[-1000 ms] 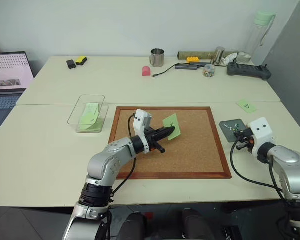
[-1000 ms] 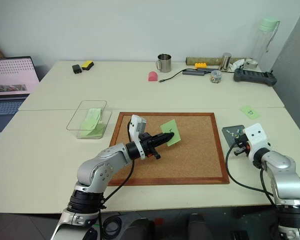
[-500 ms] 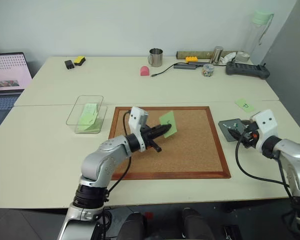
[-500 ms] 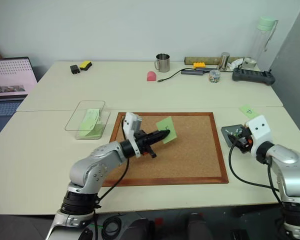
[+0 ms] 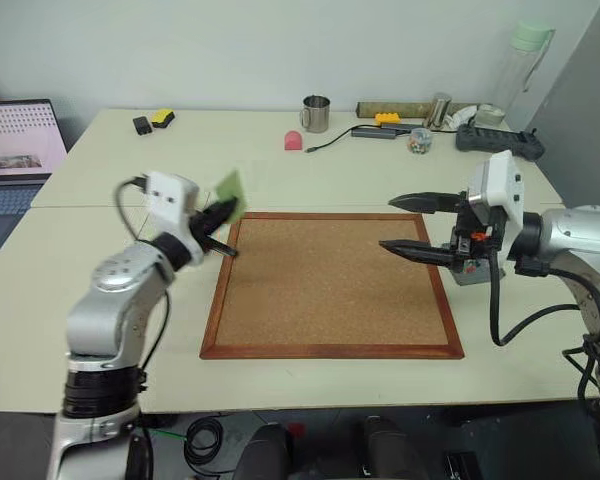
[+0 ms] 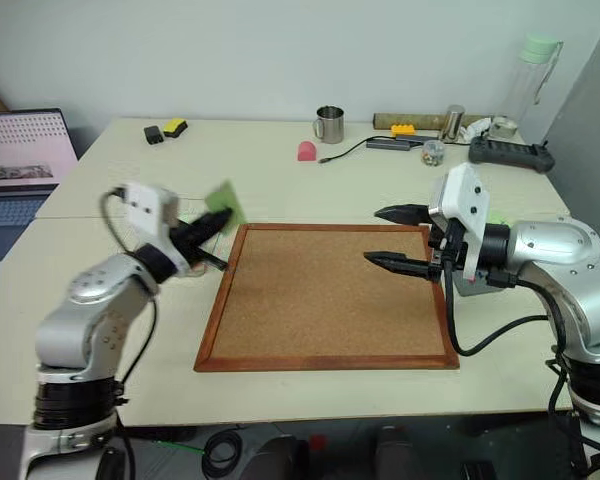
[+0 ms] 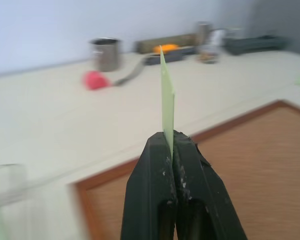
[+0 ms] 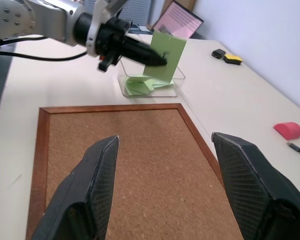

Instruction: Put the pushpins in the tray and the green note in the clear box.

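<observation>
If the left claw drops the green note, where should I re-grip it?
By its side edge, as the left claw does now: the green note is thin paper, standing on edge, so close across its faces. That leaves most of the sheet free.

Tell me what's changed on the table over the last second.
The left gripper, shut on the green note, carried it off the cork board leftward toward the clear box. The right gripper left the tray, rose over the board's right edge and opened wide. The board and tray stayed put.
</observation>
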